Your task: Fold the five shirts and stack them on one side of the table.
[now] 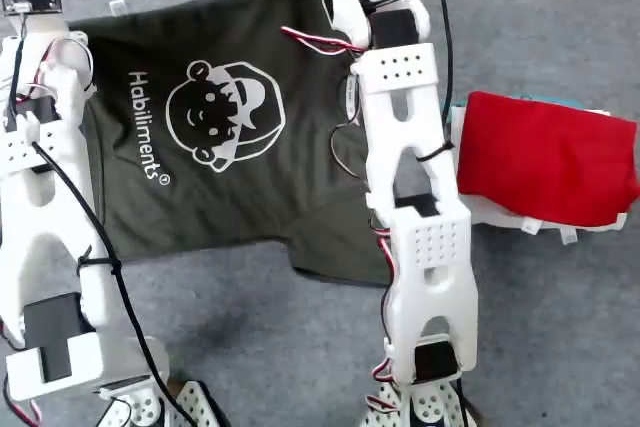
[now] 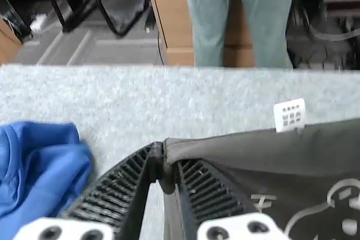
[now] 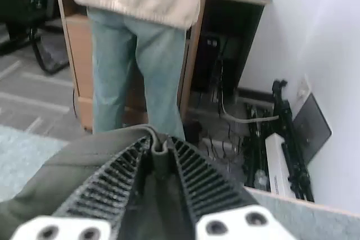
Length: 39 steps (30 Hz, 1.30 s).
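Worktop: the grey, felt-covered worktop (image 1: 560,347) carries all the clothing and runs to a straight far edge.

Spread shirt: the dark olive T-shirt with a white cartoon face print (image 1: 220,147) lies print-up across the middle and left of the worktop. Its hem faces left and its far edge is pinched at two places.

Right arm: the white jointed right arm (image 1: 410,147) stretches from the near edge over the shirt's right side, between the print and the folded stack.

Left arm: the white jointed left arm (image 1: 50,197) runs along the shirt's left edge.

Folded stack: the folded red shirt (image 1: 545,157) tops a stack on the right side of the worktop. White and teal edges of other folded garments show beneath it. The stack lies just beside the right arm, apart from the spread shirt.

Blue cloth: the crumpled blue cloth (image 2: 36,167) sits on the worktop beside the left end effector, not touching the dark shirt.

Left end effector: the left end effector (image 2: 163,172) is clamped on the dark shirt's far corner, with its ribbed black fingers (image 2: 121,181) pressed on the fabric, well above the worktop.

Right end effector: the right end effector (image 3: 160,150) is clamped on a fold of the same shirt, which drapes over its ribbed fingers (image 3: 109,181).

Label: the small white sewn tag (image 2: 290,114) stands at the shirt's far edge, near the left end effector.
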Tool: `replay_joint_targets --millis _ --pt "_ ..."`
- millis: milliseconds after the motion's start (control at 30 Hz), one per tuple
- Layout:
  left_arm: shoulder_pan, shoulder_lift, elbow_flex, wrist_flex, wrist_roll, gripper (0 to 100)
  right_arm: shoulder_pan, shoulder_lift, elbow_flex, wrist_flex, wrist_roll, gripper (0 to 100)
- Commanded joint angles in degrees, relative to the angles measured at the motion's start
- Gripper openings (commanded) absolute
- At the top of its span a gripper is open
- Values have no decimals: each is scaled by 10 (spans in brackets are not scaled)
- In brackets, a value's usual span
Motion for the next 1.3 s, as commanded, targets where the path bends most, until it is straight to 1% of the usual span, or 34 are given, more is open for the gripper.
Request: replay_joint_targets --millis 0,100,167,267,333,467,533,633,700,800,833,967,1200,1267 --pt "-5 -26 -32 86 -17 29 10 6 -114 142 3 13" --pt "-5 -48 -7 163 -20 29 8 16 -176 285 53 13" --pt "-5 -69 32 195 -20 29 6 28 -201 363 84 13" --pt "-8 -105 133 196 -20 29 8 45 -225 479 108 13" --pt "-3 -137 208 187 -40 28 9 55 -246 559 135 13" --pt "7 -236 339 182 -85 28 37 52 -214 559 135 13" --pt "6 -287 387 185 -100 28 40 22 -162 560 130 13" --pt "-10 -354 447 193 -104 28 38 -61 -25 559 135 13" --pt "-26 -389 466 215 -106 28 36 -124 80 555 135 13" --pt "-52 -428 487 263 -150 28 39 -207 222 539 135 13" --pt "-63 -433 491 270 -159 29 40 -233 265 532 138 13" --pt "-97 -429 500 257 -164 29 40 -342 447 490 174 13" --pt "-96 -362 502 250 -166 29 40 -518 766 354 179 13" --pt "-96 -345 502 251 -189 29 40 -559 840 338 178 13"
